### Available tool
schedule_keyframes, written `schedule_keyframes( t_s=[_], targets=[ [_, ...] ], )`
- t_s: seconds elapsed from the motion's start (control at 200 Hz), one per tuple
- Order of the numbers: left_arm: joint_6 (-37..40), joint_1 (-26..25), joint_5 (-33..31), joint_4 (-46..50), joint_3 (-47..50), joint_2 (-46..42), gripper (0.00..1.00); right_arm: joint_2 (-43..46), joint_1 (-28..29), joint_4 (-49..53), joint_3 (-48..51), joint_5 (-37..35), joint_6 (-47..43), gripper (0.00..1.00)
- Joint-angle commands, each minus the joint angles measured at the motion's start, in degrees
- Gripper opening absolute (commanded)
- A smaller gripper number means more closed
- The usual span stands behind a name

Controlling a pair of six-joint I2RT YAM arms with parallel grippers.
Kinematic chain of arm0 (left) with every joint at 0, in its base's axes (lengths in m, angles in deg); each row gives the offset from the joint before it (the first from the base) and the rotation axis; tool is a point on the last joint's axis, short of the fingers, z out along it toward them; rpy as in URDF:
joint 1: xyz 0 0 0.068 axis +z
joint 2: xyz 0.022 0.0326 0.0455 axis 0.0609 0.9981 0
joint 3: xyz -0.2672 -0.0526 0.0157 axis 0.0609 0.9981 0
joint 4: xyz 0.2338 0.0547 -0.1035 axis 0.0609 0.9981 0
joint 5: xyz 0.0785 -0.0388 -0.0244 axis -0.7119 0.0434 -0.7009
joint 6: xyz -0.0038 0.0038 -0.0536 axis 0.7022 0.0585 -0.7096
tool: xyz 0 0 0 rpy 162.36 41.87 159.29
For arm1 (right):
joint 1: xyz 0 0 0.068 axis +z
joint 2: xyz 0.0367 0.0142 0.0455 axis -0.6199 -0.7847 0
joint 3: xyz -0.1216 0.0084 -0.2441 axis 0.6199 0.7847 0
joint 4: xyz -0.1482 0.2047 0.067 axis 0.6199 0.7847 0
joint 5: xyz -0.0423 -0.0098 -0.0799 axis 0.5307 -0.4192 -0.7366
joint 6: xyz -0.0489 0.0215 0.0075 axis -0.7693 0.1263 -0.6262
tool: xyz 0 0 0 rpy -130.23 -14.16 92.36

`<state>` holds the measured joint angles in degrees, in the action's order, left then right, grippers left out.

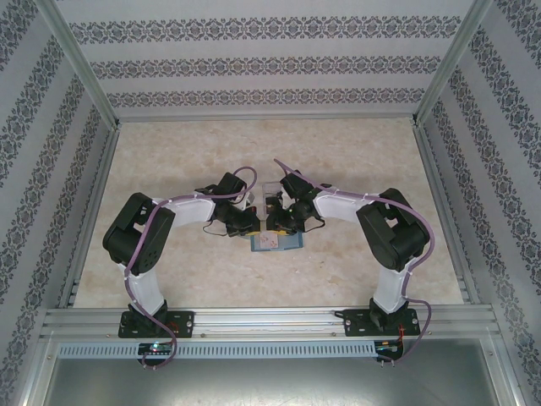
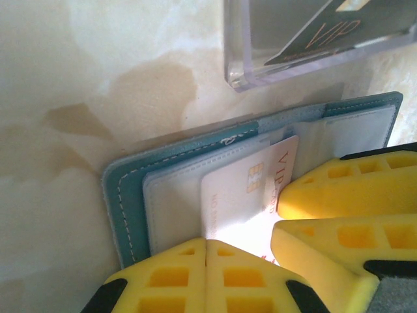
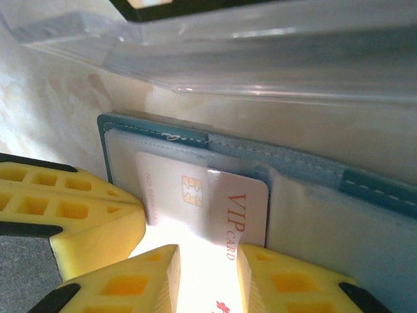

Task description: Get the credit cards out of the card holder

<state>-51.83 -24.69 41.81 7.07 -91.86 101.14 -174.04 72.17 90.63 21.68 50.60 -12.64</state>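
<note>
Extraction step: clenched left claw (image 2: 206, 242) pins the open teal-blue card holder (image 2: 124, 195) — right claw (image 3: 207, 251) is closing on the pale VIP credit card (image 3: 195, 195); next, slide it free.

"VIP CARD" in red on pale card (image 3: 221, 208) in holder (image 3: 313, 166), "VIP" on dark card (image 2: 326, 32) in clear tray (image 2: 241, 72)

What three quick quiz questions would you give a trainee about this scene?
1. True or false: the holder lies closed.
2. The white card lies: A) on the bare table, B) on the open holder, C) inside a clear box.
3. Fill in: the red word printed on the white card is ____.
Key: 1 false; 2 B; 3 VIP.
</note>
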Motion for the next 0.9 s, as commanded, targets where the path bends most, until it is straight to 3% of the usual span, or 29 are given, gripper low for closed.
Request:
schedule_keyframes(
  t_s=[0.0, 0.34, 0.894],
  targets=[
    [1.2, -0.8, 0.1, 2.2, -0.2, 0.7, 0.00, 1.9, -0.3, 2.8, -0.5, -1.7, -0.8, 0.32],
    [3.9, -1.4, -4.4, 8.7, -2.6, 2.6, 0.00, 3.0, -0.5, 4.2, -0.8, -2.2, -1.0, 0.34],
    [4.2, -1.5, -4.7, 10.0, -3.0, 3.0, 0.00, 4.8, -0.7, 3.4, -0.2, -1.8, -1.1, 0.39]
  ],
)
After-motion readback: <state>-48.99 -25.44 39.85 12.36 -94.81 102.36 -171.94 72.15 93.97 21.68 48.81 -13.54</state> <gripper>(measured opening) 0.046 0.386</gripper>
